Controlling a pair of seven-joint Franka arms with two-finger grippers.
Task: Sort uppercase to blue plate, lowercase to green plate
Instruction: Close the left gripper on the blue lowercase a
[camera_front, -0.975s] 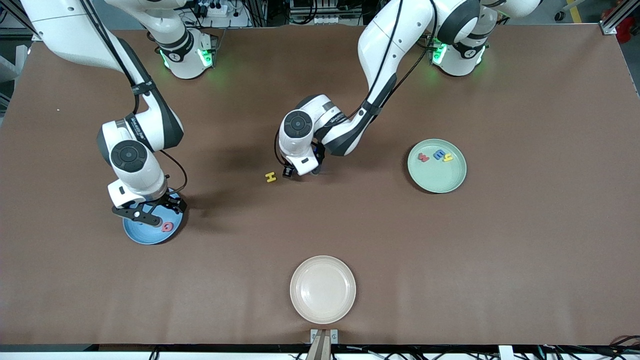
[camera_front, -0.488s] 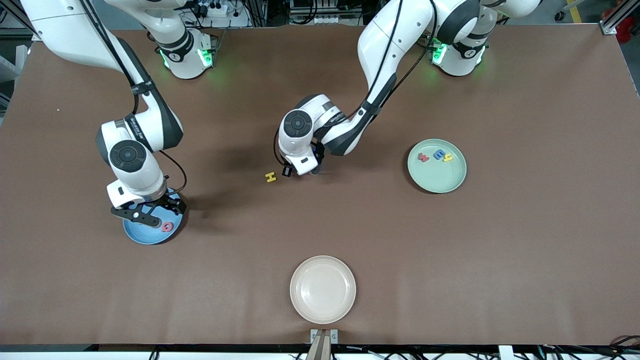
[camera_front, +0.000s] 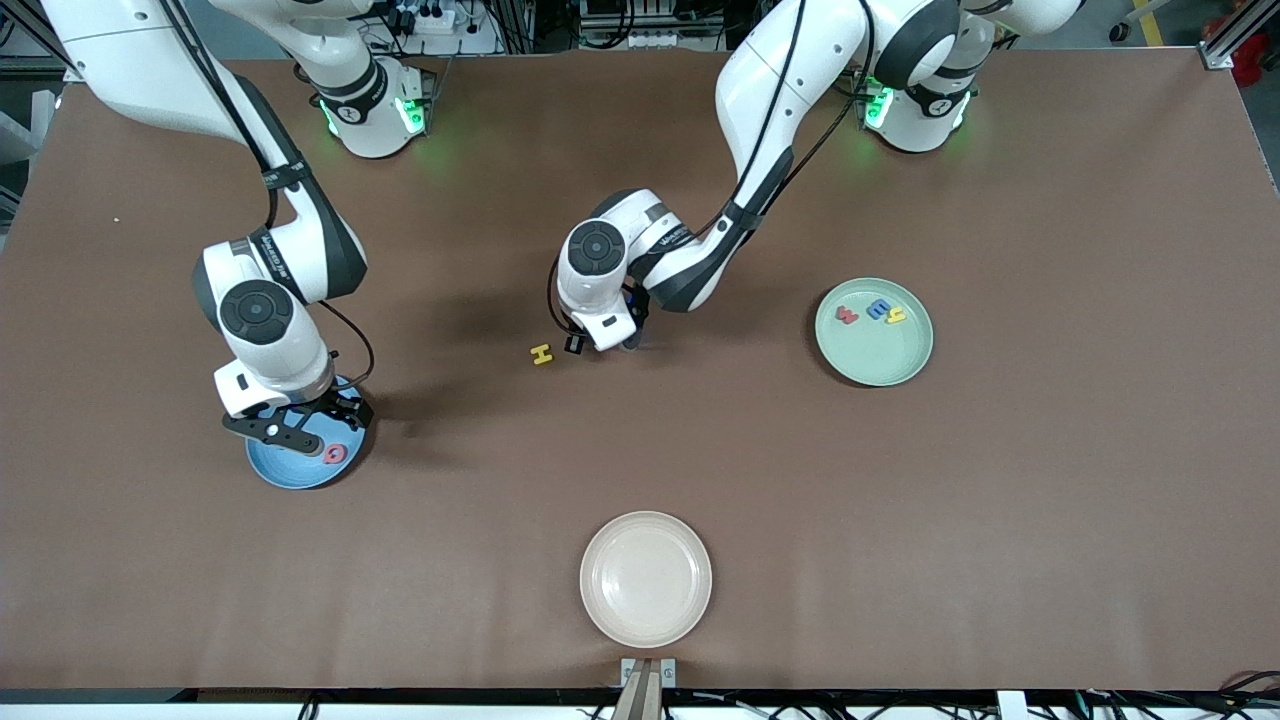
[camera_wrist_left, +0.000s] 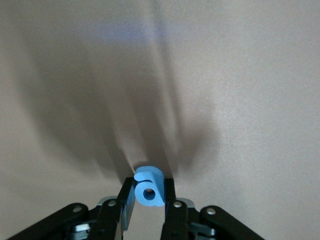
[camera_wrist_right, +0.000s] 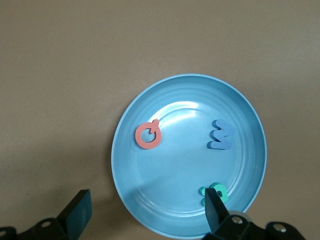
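My left gripper (camera_front: 600, 345) is low over the middle of the table, shut on a small blue lowercase letter (camera_wrist_left: 149, 187) that lies flat between its fingers. The yellow H (camera_front: 541, 354) lies on the table beside it, toward the right arm's end. My right gripper (camera_front: 297, 428) hangs open over the blue plate (camera_front: 275, 470), with nothing between its fingers. On that plate (camera_wrist_right: 120, 145) lie the red Q (camera_wrist_right: 148, 135), the blue W (camera_wrist_right: 221, 135) and the teal R (camera_wrist_right: 216, 192). The green plate (camera_front: 880, 365) holds the red w (camera_front: 847, 315), a blue letter (camera_front: 878, 310) and the yellow h (camera_front: 896, 316).
A cream-white plate (camera_front: 646, 578) with nothing on it sits near the table edge closest to the front camera. Brown tabletop stretches between the three plates.
My left gripper's fingers have closed on the blue letter. Both arms have hardly shifted.
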